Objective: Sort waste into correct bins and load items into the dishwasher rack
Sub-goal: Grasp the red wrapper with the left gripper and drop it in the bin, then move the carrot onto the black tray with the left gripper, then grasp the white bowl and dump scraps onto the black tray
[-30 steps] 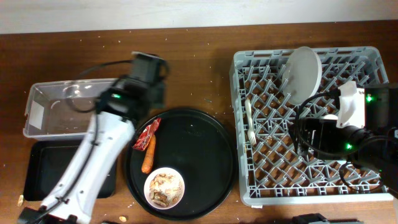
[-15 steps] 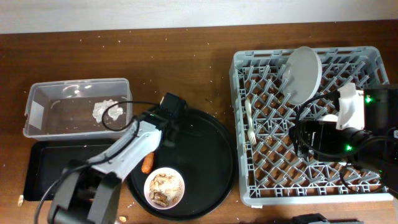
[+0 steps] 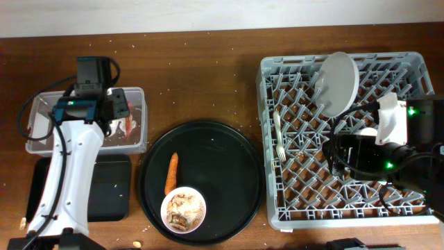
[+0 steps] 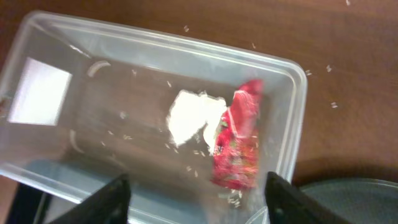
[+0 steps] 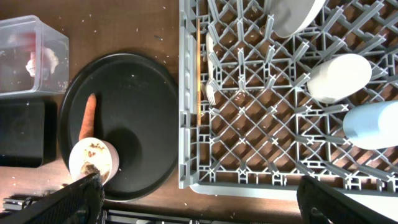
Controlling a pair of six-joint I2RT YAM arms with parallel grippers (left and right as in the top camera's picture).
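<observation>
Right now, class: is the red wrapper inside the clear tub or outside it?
Inside. The left wrist view shows the red wrapper within the walls of the clear tub, beside the white tissue.

No legible text in any view. The white sticker (image 4: 40, 98) on the clear plastic rectangular tub (image 4: 297, 118) looks blank. Print on the small red wrapper (image 4: 239, 146) is too blurred to read.

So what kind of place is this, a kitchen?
Likely a tabletop test setup mimicking kitchen cleanup, not a real kitchen: a grey dishwasher rack holding a plate, a round black tray with a carrot, and a clear tub with a red wrapper, on a wooden table.
</observation>
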